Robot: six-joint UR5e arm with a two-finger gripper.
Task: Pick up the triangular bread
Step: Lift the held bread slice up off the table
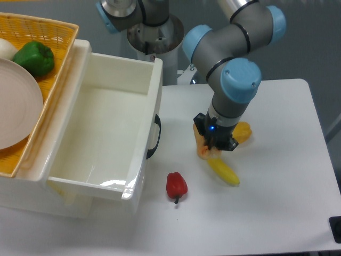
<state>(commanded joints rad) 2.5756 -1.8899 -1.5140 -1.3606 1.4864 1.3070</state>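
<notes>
The triangular bread [202, 146] is an orange-tan wedge on the white table, right of the white bin. It is partly hidden under my gripper [213, 145], which points straight down onto it. Only the bread's left and lower edges show past the black gripper body. The fingers are hidden by the wrist, so I cannot tell whether they are closed on the bread. A yellow banana [224, 172] lies just below and touches or nearly touches the bread. A small rounded orange-yellow piece [243, 131] lies just right of the gripper.
A red pepper [176, 185] lies to the right of the bin's corner. A large white bin [144, 160] with a black handle [155, 137] stands at the left. To the left of it is a yellow basket [58, 80] with a green pepper [34, 57] and a plate [16, 106].
</notes>
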